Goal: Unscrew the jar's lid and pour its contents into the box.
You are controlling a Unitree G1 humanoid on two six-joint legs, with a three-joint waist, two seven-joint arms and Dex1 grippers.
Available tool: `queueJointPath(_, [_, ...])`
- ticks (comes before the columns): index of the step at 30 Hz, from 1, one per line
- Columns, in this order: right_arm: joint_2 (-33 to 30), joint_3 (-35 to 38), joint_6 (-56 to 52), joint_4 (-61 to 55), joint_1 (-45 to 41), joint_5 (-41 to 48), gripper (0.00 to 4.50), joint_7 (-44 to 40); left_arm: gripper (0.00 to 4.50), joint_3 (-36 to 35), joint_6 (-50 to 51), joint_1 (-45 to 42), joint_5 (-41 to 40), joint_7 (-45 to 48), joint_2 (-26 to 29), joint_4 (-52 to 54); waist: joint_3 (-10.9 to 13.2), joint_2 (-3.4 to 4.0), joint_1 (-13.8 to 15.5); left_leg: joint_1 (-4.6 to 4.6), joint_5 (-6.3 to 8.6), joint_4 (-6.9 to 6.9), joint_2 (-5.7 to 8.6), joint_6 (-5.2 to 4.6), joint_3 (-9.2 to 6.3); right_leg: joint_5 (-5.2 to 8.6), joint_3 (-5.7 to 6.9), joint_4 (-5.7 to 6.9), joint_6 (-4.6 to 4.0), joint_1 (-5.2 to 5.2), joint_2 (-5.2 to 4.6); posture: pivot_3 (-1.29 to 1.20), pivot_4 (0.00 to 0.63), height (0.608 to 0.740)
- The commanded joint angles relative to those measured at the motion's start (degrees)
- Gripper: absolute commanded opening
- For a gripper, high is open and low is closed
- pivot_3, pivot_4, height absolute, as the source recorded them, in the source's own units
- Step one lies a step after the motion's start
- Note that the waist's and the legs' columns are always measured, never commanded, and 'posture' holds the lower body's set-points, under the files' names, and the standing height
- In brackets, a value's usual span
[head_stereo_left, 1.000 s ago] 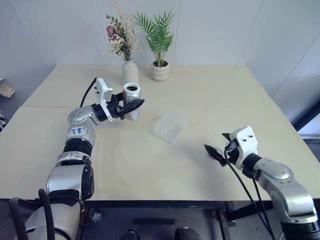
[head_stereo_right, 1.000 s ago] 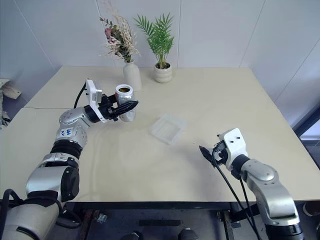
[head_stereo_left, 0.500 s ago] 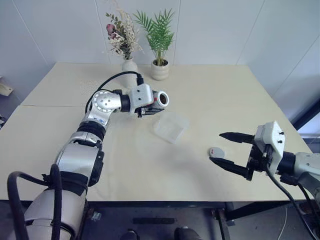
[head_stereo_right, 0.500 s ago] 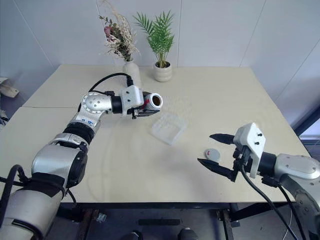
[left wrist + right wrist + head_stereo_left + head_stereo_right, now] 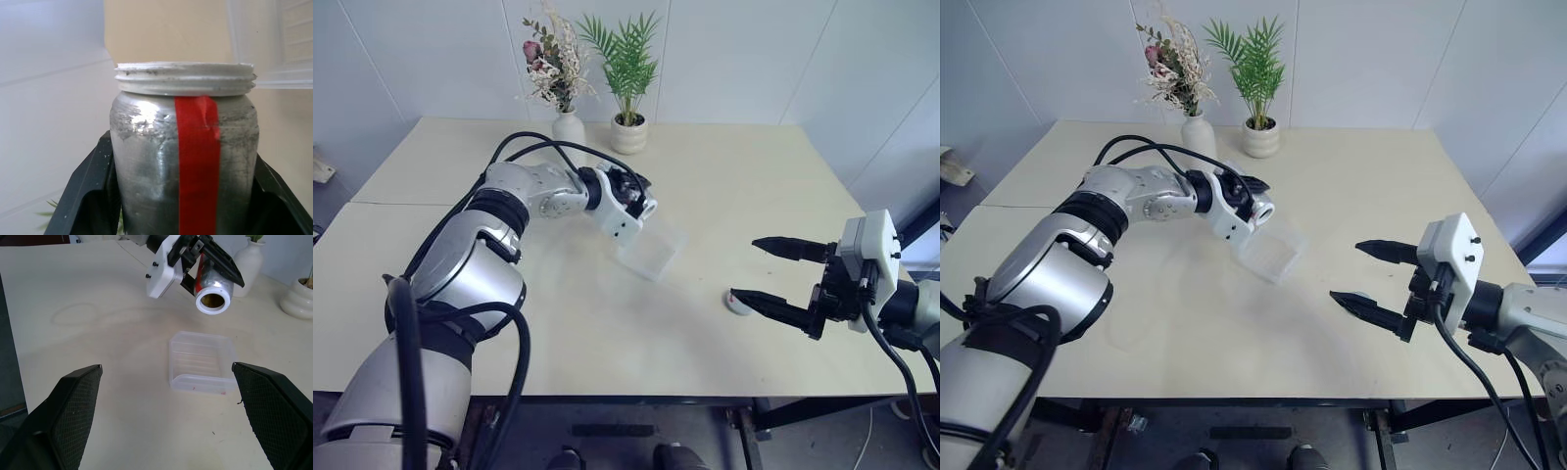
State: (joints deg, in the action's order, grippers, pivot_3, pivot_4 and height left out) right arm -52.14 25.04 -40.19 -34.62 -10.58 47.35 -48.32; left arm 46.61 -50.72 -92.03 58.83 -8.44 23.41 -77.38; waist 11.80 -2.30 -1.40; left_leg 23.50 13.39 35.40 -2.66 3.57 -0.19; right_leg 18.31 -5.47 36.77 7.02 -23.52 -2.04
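Left gripper clamping the open jar, tipped mouth-down over the box. Right gripper fingers spread wide, empty, beside the lid on the table.

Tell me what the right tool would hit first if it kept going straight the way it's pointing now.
Probably the box: in the right wrist view it lies straight ahead between the open right tool's fingers. The jar held above it by the left tool might come first; depth is unclear.
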Motion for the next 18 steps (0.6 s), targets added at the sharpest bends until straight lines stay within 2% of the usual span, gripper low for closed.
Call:
queueJointPath(1, [-1.1,0.4,0.8,0.7,-1.0,0.0,4.48,0.0,2.25,5.0,-0.5,-4.0,5.8,-10.4,-0.9,-0.1,0.0,-0.01,0.0,0.00,0.00,0.00,0.00,0.00,0.02,0.00,-0.02,0.00,0.00,-0.01,0.00,0.00,0.150,0.740])
queueJointPath(7, [-1.9,0.3,0.7,1.5,-1.7,-0.3,4.48,-0.1,2.25,16.3,3.6,-6.7,17.4,-26.3,-1.8,-0.3,0.1,-0.12,0.0,-0.01,0.01,0.00,0.00,0.00,0.20,0.00,-0.18,0.09,0.03,-0.13,0.01,0.00,0.150,0.740])
queueJointPath(18, [-2.9,-0.4,0.8,3.0,-2.5,-1.2,4.48,-1.0,2.25,25.9,10.2,-8.7,26.4,-40.2,-3.3,-1.1,0.1,-0.15,0.2,-0.02,0.08,0.12,0.00,-0.04,0.34,-0.01,-0.27,0.14,0.07,-0.15,0.00,0.00,0.150,0.740])
